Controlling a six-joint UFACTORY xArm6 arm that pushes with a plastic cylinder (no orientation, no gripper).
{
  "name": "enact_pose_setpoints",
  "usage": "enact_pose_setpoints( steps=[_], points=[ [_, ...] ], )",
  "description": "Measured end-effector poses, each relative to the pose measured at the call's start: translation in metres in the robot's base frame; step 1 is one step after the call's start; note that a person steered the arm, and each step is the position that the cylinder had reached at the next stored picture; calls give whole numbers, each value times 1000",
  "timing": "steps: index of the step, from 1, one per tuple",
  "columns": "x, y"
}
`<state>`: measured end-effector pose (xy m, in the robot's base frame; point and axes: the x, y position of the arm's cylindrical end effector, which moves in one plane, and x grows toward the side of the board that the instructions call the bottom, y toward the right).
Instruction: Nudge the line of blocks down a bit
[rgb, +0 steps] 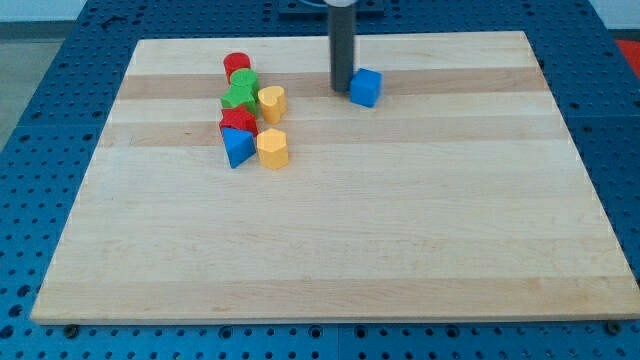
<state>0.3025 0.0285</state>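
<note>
1. Pretty bright, even light all over the wooden board, no glare anywhere.
2. Blocks drop just small soft shadows.
3. Focus is decent, slightly soft near the far edge.

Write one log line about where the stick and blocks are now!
my tip: just left of blue cube | cluster of blocks: view's upper left, untouched | board: wooden

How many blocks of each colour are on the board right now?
Red: 2, cylinder and block
Green: 2, and
Yellow: 2, and
Blue: 2, triangle and cube
Total: 8
</note>
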Motion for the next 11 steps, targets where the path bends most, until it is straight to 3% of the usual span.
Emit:
enact_pose_setpoints(
  steps=[1, 2, 4, 5, 6, 7, 8, 10, 11],
  points=[
    [0, 17],
    [-29, -15],
    [-91, -182],
    [-47, -252],
    [-21, -233],
    [-65, -193],
    [-64, -161],
    [-62, -209],
    [-33, -198]
  ],
)
